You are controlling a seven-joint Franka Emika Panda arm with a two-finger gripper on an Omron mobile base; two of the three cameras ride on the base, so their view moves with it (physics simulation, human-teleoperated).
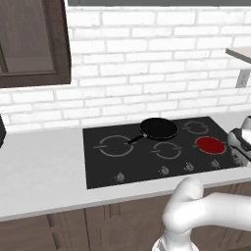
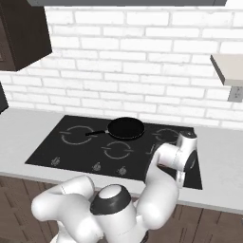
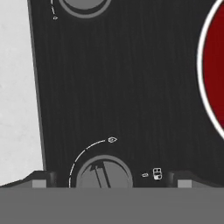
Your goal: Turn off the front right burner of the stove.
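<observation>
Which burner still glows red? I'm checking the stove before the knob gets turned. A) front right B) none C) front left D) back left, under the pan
A: the front right burner is a solid red disc on the stove, while the other zones are only grey rings; the pan sits on a back zone that shows no red.
</observation>
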